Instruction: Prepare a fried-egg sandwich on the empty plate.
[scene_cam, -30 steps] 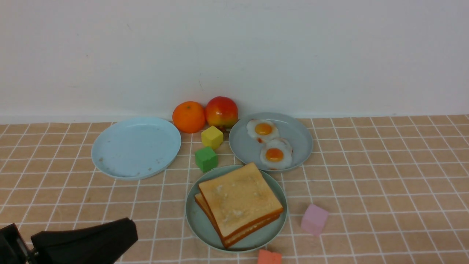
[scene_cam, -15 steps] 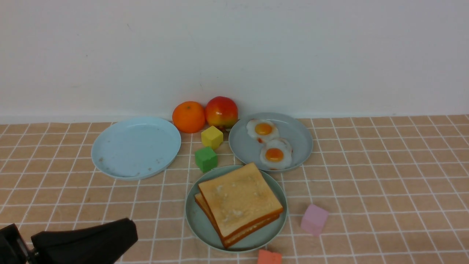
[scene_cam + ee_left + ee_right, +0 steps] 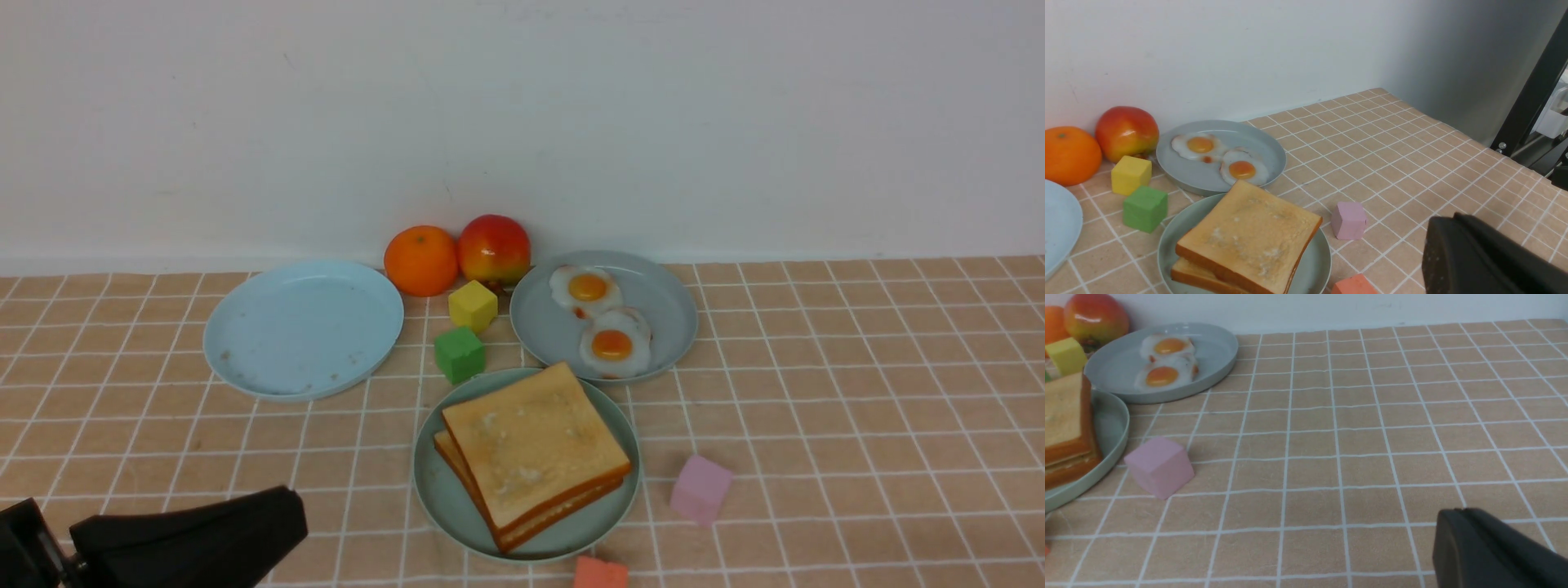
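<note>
On the mint-green plate (image 3: 437, 490) at table centre, I see the stacked toast slices (image 3: 535, 445); two fried eggs (image 3: 614, 344) lie on the grey-blue plate (image 3: 547, 327) behind. My left gripper (image 3: 282, 523) and right gripper (image 3: 1447, 535) sit closed, holding nothing.

Two square golden-brown toast slices (image 3: 535, 452), darker at the crust, lie stacked flat and slightly askew, corner toward the wall, with a pale layer showing between them along the near edge; what it is cannot be told. They sit on a round mint-green plate (image 3: 442, 495) with a shallow rim, front centre of the tiled cloth. The stack covers most of the plate, rim exposed on the near left.
</note>
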